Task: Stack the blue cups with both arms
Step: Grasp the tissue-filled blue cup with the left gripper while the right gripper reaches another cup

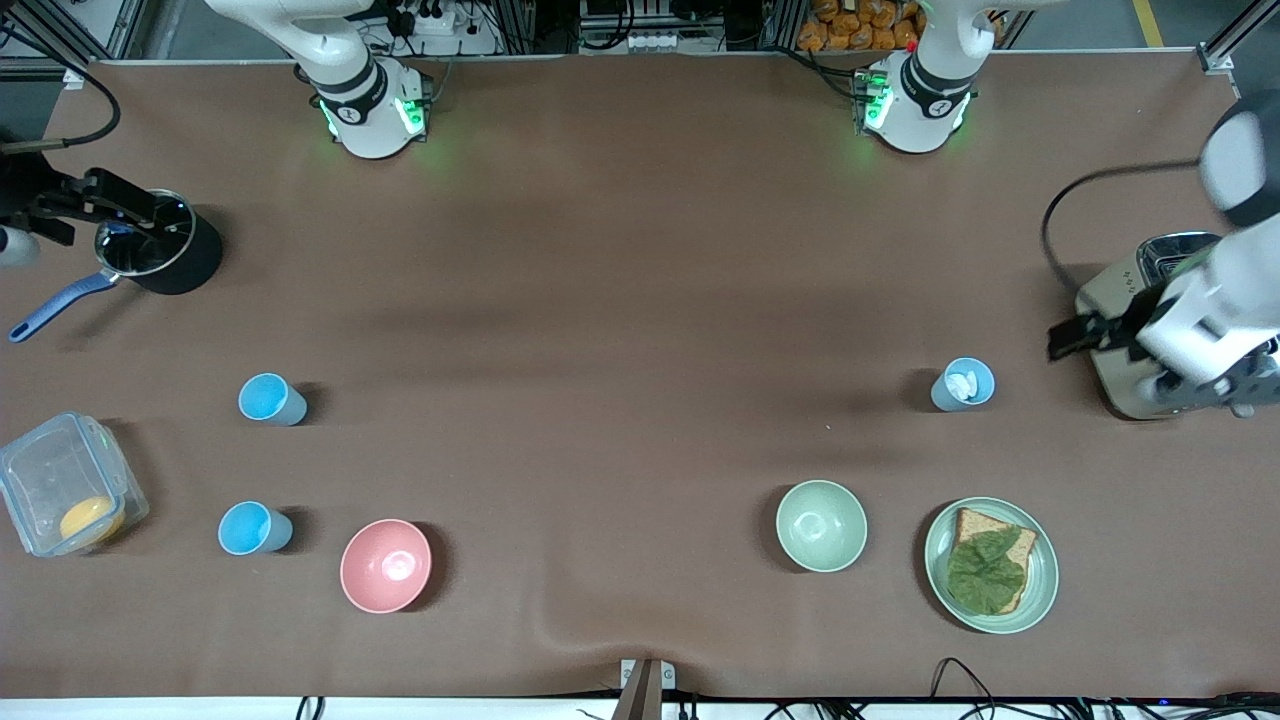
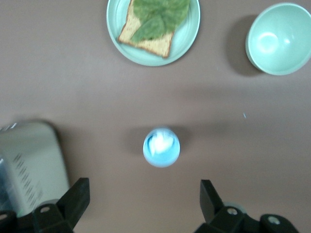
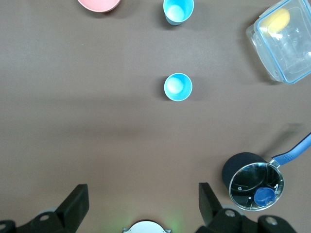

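Two sky-blue cups stand toward the right arm's end of the table, one (image 1: 272,399) farther from the front camera, one (image 1: 254,528) nearer, beside the pink bowl (image 1: 386,565). Both show in the right wrist view (image 3: 178,87) (image 3: 178,10). A paler grey-blue cup (image 1: 964,385) with something white inside stands toward the left arm's end and shows in the left wrist view (image 2: 161,147). My left gripper (image 2: 143,204) is open and empty, high up beside the toaster (image 1: 1150,300). My right gripper (image 3: 142,204) is open and empty, high up by the black pot (image 1: 160,250).
A pale green bowl (image 1: 821,525) and a green plate (image 1: 1040,585) with bread and a leaf lie nearer the front camera than the grey-blue cup. A clear lidded container (image 1: 62,490) holding something orange sits at the right arm's end. The pot has a blue handle (image 1: 55,305).
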`<state>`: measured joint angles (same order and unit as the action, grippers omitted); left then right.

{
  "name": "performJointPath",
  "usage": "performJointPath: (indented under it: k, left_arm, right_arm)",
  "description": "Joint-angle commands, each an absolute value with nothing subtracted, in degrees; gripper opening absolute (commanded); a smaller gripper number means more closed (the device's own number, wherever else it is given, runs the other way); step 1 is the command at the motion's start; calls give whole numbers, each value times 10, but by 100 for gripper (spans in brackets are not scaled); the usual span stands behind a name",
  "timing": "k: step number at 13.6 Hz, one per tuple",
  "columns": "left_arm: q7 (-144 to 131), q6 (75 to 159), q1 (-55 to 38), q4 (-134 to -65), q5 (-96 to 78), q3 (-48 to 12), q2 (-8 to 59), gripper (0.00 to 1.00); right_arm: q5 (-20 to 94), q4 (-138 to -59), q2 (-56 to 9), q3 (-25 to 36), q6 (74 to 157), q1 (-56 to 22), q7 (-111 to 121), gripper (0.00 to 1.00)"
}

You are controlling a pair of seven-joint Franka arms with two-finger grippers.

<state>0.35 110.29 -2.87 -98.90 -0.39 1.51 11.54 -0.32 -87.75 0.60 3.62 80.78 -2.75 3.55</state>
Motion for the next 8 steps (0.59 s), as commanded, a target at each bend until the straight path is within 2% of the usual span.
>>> performJointPath:
  k: [1,3,8]
  left_arm:
    - [14,1253,-25,-1120,-5,13,98,100]
    - [14,1317,-22,-1158,-6,12,118,100]
    - [14,1361,-22,-1208,-6,11,154,100]
  right_arm:
    - [-2,-881,5,39,804,-18,36,100]
    - [-3,-882,-3,40,806,-18,35,100]
    - [-2,-882,-80,40,820,17,30,100]
